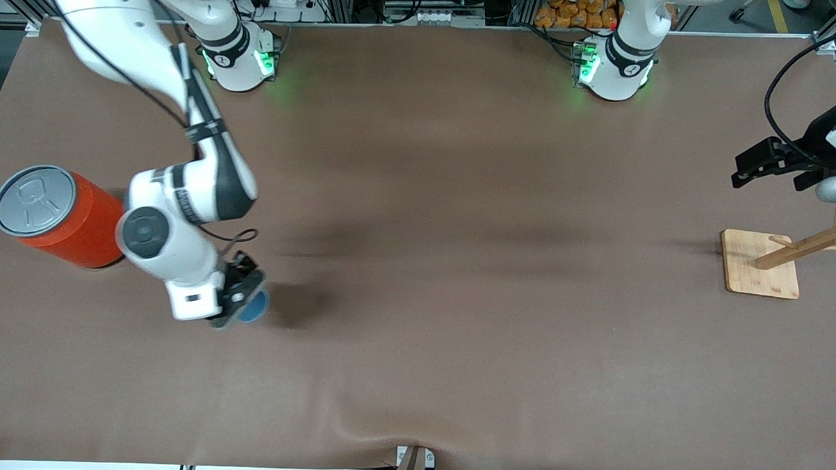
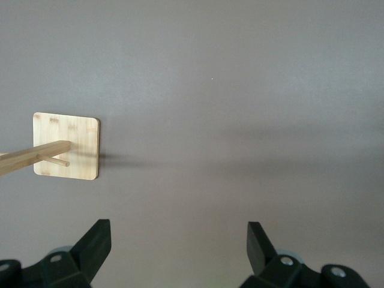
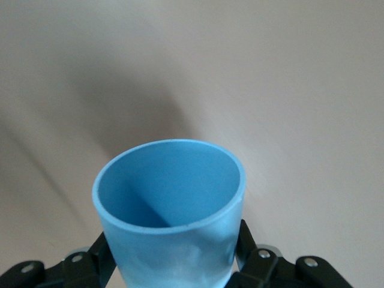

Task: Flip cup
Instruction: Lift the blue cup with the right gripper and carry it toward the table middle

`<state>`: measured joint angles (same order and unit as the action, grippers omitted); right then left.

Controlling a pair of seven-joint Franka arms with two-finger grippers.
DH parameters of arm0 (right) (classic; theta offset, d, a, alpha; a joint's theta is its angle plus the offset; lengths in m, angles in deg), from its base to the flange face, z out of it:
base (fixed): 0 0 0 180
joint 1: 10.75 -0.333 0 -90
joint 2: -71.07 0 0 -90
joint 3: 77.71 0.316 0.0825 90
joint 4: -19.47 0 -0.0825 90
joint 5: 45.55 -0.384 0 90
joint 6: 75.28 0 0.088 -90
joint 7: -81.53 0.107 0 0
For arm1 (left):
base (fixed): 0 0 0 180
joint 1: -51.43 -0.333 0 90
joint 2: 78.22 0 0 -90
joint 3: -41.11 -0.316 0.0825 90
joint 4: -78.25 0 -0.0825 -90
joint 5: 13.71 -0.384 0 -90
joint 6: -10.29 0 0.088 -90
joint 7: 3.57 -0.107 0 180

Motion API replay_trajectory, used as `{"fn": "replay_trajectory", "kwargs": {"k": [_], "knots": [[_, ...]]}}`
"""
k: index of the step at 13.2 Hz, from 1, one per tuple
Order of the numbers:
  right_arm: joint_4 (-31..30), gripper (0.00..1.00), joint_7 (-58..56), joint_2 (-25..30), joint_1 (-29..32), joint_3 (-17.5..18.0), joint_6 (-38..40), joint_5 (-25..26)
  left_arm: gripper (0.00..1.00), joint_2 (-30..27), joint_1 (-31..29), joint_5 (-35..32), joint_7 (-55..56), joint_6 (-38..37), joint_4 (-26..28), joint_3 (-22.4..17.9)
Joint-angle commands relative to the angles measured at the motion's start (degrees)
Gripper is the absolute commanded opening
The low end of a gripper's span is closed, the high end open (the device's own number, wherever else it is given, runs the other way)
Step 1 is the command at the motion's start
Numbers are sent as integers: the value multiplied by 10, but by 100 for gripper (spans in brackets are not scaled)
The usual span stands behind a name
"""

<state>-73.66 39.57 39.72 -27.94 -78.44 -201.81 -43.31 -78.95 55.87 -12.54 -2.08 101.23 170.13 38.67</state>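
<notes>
Bench (image 1: 459, 264): brown and wide, both arms based along its top edge in the front view.
Orange can (image 1: 60, 215): big cylinder with a grey lid, standing at the right arm's end, just beside the right arm's wrist.
Wooden rack (image 1: 761, 264): square base with a slanted peg post, at the left arm's end, well apart from the action.
Right gripper (image 1: 238, 302): it's got the cup! Fingers (image 3: 99, 264) clamped on either side of the cup's wall, over bare bench, nearer the front camera than the can.
Left gripper (image 1: 768, 164): waiting over the bench by the rack, fingers (image 2: 96, 243) spread wide on nothing.
Cup (image 3: 171, 204): small, light blue, held with its mouth facing toward the wrist camera, inside empty.
Progress: grasp looks done; I'd say the turn-over and set-down remain.
</notes>
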Motion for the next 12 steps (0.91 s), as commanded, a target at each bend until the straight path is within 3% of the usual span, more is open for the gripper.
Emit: {"fn": "replay_trajectory", "kwargs": {"k": [1, 5, 10, 12], "knots": [[38, 19, -5, -34, -59, -6, -22, 6, 100, 5, -5, 8, -10, -9, -8, 2], [93, 20, -12, -85, -124, -6, -46, 9, 100, 5, -6, 9, -11, -8, -8, 2], [93, 23, -11, -110, -243, -7, -85, 42, 100, 11, -6, 13, -11, -9, -8, 2], [88, 23, -14, -111, -253, -7, -107, 65, 100, 12, -6, 15, -11, -9, -9, 2]]}}
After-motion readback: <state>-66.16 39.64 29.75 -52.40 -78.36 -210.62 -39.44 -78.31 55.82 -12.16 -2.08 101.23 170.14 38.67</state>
